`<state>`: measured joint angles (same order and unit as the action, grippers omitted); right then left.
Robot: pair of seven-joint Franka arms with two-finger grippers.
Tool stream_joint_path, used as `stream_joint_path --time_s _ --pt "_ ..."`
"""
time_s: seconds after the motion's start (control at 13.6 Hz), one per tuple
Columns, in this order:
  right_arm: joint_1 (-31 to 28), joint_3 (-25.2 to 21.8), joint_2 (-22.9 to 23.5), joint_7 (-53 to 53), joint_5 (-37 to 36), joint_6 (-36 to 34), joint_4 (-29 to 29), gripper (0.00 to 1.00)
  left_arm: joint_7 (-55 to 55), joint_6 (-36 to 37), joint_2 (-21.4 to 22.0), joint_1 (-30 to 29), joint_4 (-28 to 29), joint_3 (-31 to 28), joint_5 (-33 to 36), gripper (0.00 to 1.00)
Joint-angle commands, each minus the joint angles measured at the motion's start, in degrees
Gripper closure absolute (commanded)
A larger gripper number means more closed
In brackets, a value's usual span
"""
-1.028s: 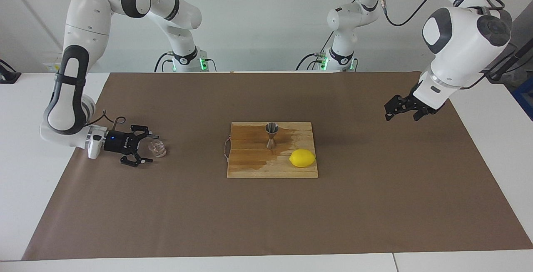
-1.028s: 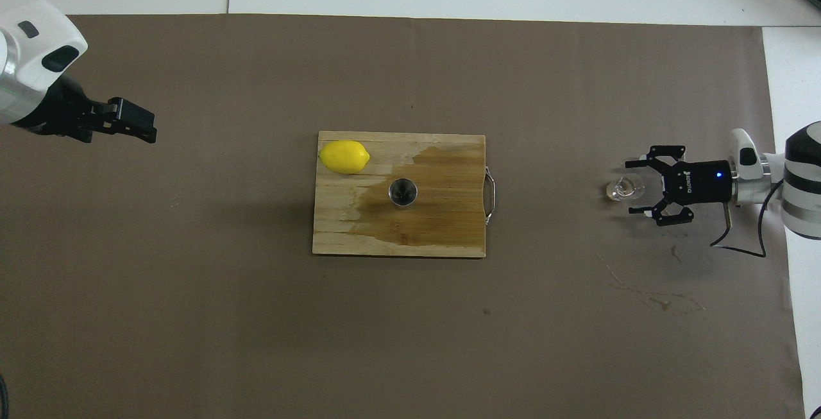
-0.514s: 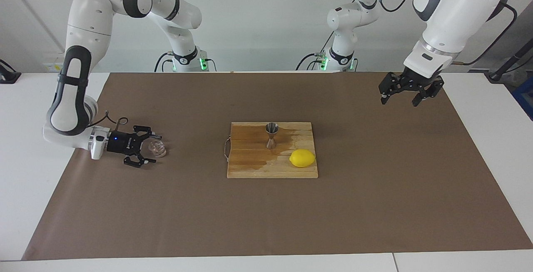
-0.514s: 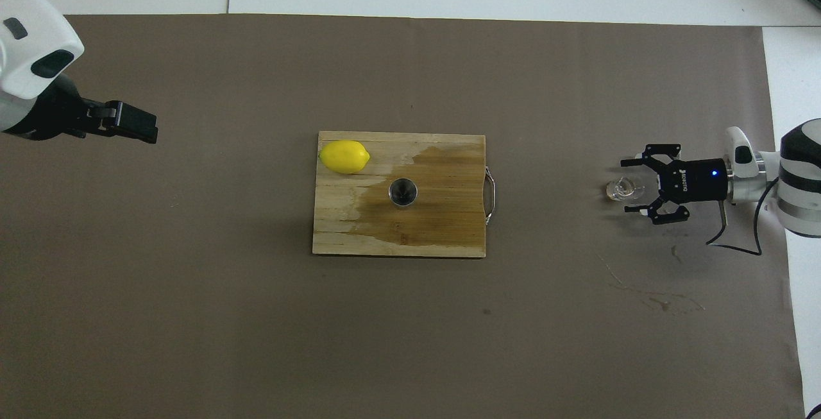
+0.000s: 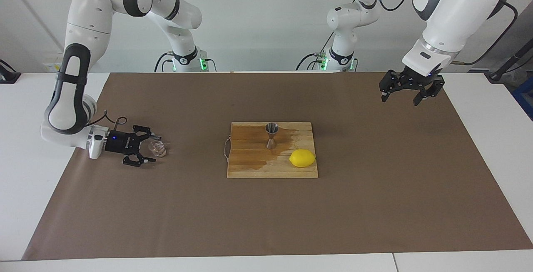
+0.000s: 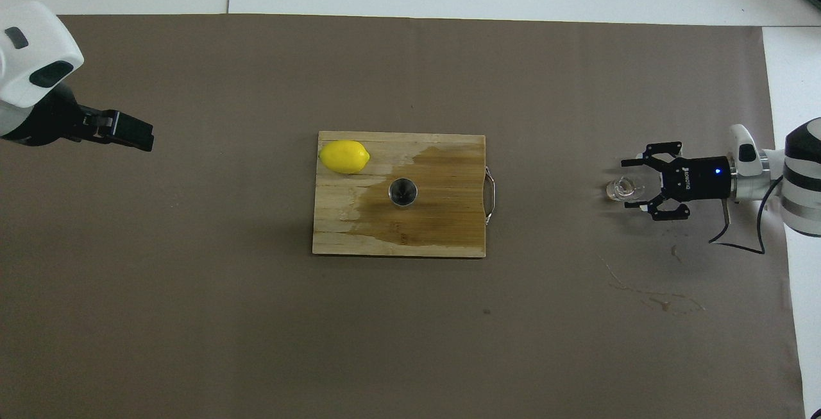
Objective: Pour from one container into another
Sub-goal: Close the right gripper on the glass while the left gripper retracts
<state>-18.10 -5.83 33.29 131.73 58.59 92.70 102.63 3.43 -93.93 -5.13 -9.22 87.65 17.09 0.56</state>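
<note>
A: How is the right end effector [image 5: 147,151] set?

B: Its fingers are spread wide, lying low and level just above the brown paper [image 5: 374,205] on the surface, at the right arm's end. The glass cup [image 5: 157,148] stands on the paper at the mouth of those fingers, none of them closed on it. Whether a fingertip brushes the glass, I cannot tell.

A: And the arm?

B: The right arm folds down from its base, forearm dropping steeply, wrist bent so the end effector points along the surface toward the cutting board [image 5: 250,168].

A: The left end effector [image 5: 406,93]?

B: It hangs in the air over the paper at the left arm's end, fingers parted, holding nothing. That arm is rising slowly.

A: Where is the jigger [image 5: 271,135]?

B: Upright on the board, on a dark wet patch, with the lemon [image 5: 302,158] beside it, farther from the robots.

A: What does the overhead view add?

B: It looks into the jigger's [image 6: 403,191] mouth and shows the cup [image 6: 624,188] between the right end effector's [image 6: 635,185] 2 spread fingertips. The facing view shows the left end effector's height.
</note>
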Motion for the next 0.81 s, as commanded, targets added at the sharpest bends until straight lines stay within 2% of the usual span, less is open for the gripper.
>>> stream_joint_path --time_s 0.0,0.15,0.37,0.73 --pt "0.17 0.11 -0.68 -0.16 1.88 0.64 0.73 0.14 0.27 0.24 1.79 4.81 1.91 -5.99 0.41 0.0" --pt "0.17 0.11 -0.68 -0.16 1.88 0.82 0.64 0.25 -0.09 0.24 1.35 8.85 2.43 -11.96 0.41 0.0" --pt "0.43 0.11 -0.68 -0.16 1.88 0.82 0.64 0.49 0.0 1.81 0.91 11.77 2.26 -17.52 0.32 0.0" --pt "0.43 0.2 -0.68 -0.6 1.88 0.9 0.29 0.52 -0.7 5.07 -0.32 11.68 0.33 -18.41 0.32 0.0"
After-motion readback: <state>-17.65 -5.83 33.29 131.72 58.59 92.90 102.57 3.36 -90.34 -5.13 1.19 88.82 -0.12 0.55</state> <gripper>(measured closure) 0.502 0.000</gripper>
